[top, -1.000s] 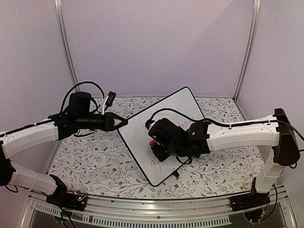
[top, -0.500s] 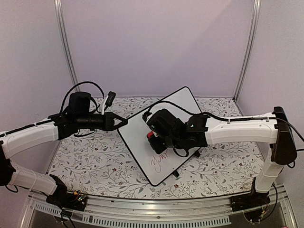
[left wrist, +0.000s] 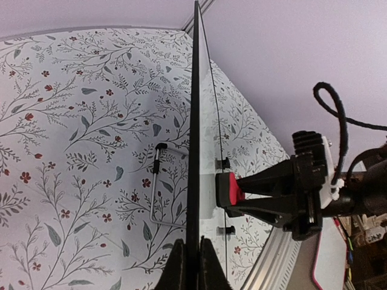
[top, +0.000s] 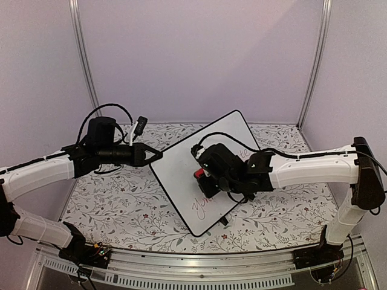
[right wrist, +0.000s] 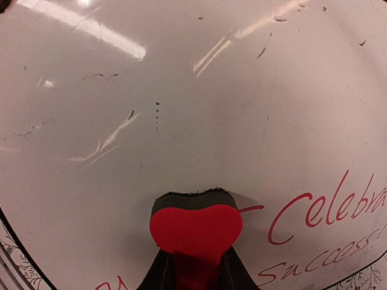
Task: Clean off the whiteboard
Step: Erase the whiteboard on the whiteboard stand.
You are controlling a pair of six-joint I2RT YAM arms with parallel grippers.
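fingers point(right wrist: 158, 273) of the right gripper point(right wrist: 195, 270) are clenching a small red eraser point(right wrist: 195, 231) and pressing its dark felt face flat against the whiteboard point(top: 181, 172), which is putting the pad where a stroke can be lifting ink. left gripper point(left wrist: 192, 266) is pinching the board's thin black rim at the bottom of its wrist frame, jaws closed tight on it, most likely bracing the board against sliding under the wiping pressure. board is sitting at the centre of the top view, turned diagonally, with a wire stand point(left wrist: 158, 187) showing behind it. red handwriting point(right wrist: 314, 211) is running along the lower right of the right wrist frame. upper part is showing only faint smudges and glare. floral tablecloth point(top: 115, 199) is covering the table. plain lilac walls point(top: 199, 60) and metal posts point(top: 81, 60) are closing in the space.
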